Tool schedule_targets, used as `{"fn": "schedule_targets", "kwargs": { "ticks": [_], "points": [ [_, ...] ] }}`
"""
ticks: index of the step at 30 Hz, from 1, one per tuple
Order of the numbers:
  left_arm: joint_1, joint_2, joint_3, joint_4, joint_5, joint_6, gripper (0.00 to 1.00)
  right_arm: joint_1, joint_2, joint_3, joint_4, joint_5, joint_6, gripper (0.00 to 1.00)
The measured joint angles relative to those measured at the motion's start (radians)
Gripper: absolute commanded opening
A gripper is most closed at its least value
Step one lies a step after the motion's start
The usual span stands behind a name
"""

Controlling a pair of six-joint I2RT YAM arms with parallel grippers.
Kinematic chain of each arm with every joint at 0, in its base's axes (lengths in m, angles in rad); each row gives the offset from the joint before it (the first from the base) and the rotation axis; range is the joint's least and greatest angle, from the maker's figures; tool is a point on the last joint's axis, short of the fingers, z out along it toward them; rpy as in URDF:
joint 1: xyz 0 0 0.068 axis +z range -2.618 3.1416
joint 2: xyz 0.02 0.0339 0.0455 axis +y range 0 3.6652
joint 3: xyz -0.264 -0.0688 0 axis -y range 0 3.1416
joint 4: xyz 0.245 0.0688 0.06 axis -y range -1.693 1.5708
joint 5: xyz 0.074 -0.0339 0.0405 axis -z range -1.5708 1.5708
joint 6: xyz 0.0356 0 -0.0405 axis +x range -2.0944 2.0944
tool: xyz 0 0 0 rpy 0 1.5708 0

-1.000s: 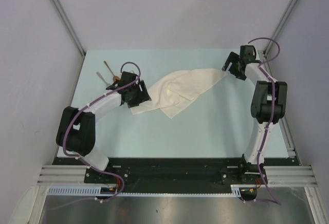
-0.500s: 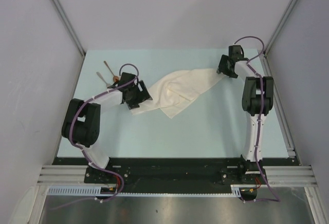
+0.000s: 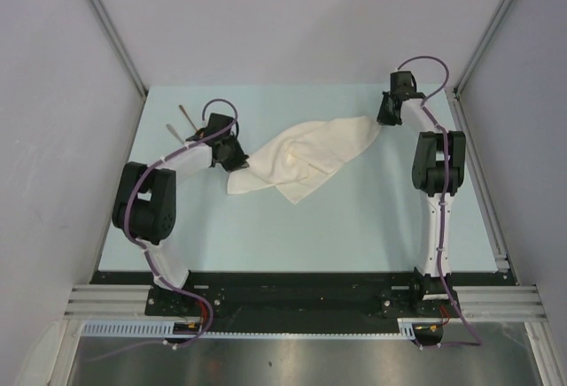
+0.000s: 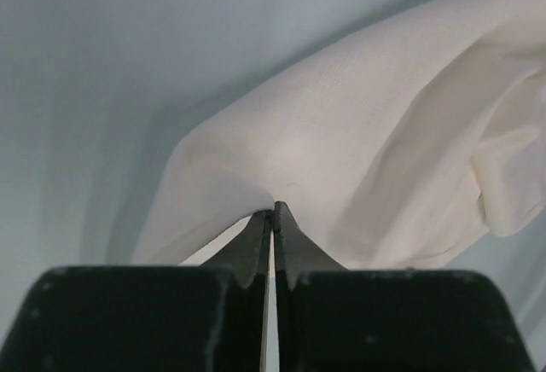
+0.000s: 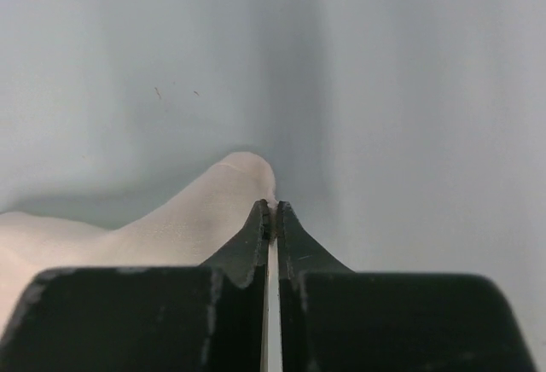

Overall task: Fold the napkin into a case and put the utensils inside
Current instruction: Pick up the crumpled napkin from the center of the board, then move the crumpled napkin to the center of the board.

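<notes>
1. Spreading seemed to be the step in hand: the napkin (image 3: 301, 158) lay crumpled on the tabletop (image 3: 354, 227), strung between the two sets of fingers and not yet a case.
2. Left fingers (image 4: 256, 242) were pinched fully together on a fold at the cloth end nearest them. Right fingers (image 5: 254, 240) were likewise shut on the opposite corner tip.
3. Next, I judged, both arms needed to pull apart evenly to draw the cloth flat.
4. Wrist views showed each pinch up close. Only the overhead view showed the fork (image 3: 174, 130) and spoon (image 3: 187, 118), just beyond the left fingers and clear of the cloth.
</notes>
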Motion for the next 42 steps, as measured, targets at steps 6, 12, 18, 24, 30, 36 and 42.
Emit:
{"fn": "schedule_targets", "kwargs": {
  "ticks": [6,12,18,24,30,36,42],
  "points": [
    [0.005,-0.110,0.103,-0.054,-0.094,0.084,0.00,-0.027,-0.089,0.013,-0.078,-0.021,0.002,0.00],
    [0.007,-0.419,0.116,-0.061,-0.118,0.166,0.00,-0.073,-0.458,-0.113,-0.141,-0.027,0.003,0.00],
    [0.010,-0.711,0.115,-0.050,-0.146,0.226,0.00,-0.122,-1.008,-0.376,-0.116,0.019,0.043,0.00],
    [0.012,-0.852,0.148,-0.080,-0.157,0.266,0.00,-0.145,-1.389,-0.539,-0.131,0.064,0.100,0.00],
    [0.012,-0.881,0.174,-0.175,-0.148,0.249,0.00,-0.145,-1.537,-0.616,-0.198,0.029,0.127,0.00],
    [0.011,-0.914,0.067,-0.260,-0.185,0.180,0.01,-0.145,-1.503,-0.728,-0.246,-0.033,0.169,0.00],
    [0.012,-0.620,0.042,-0.285,-0.138,0.177,0.05,-0.144,-1.307,-0.922,-0.142,-0.110,0.207,0.00]
  ]
}}
